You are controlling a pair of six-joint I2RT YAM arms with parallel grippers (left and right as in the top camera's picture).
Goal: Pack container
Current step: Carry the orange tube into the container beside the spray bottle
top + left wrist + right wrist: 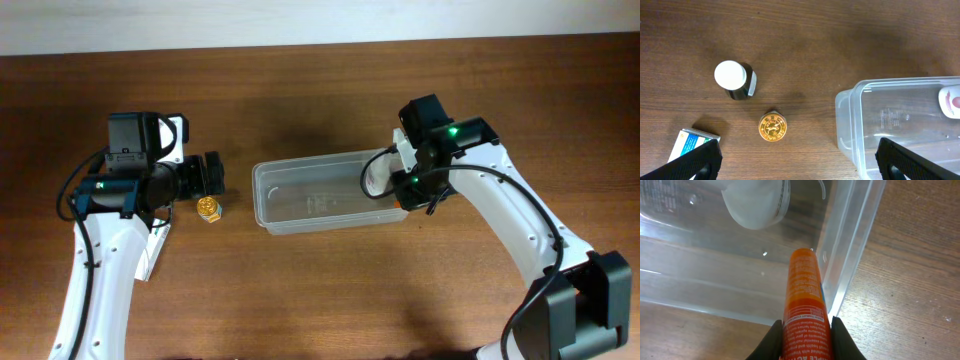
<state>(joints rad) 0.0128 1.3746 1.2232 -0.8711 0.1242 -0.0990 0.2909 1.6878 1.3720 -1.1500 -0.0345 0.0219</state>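
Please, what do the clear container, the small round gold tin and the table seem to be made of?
The container looks like clear glossy plastic: the table shows through its walls. The gold tin is probably metal, judging by its shiny embossed lid. The table shows dark wood grain; solid wood or laminate, I cannot tell.

The worktop [320, 290] is showing dark brown wood grain; the container [850, 125] is looking clear. The tube [804, 295] is showing orange with white print, the tin [772, 126] is gleaming gold, and the dark bottle [735, 80] is wearing a white cap.
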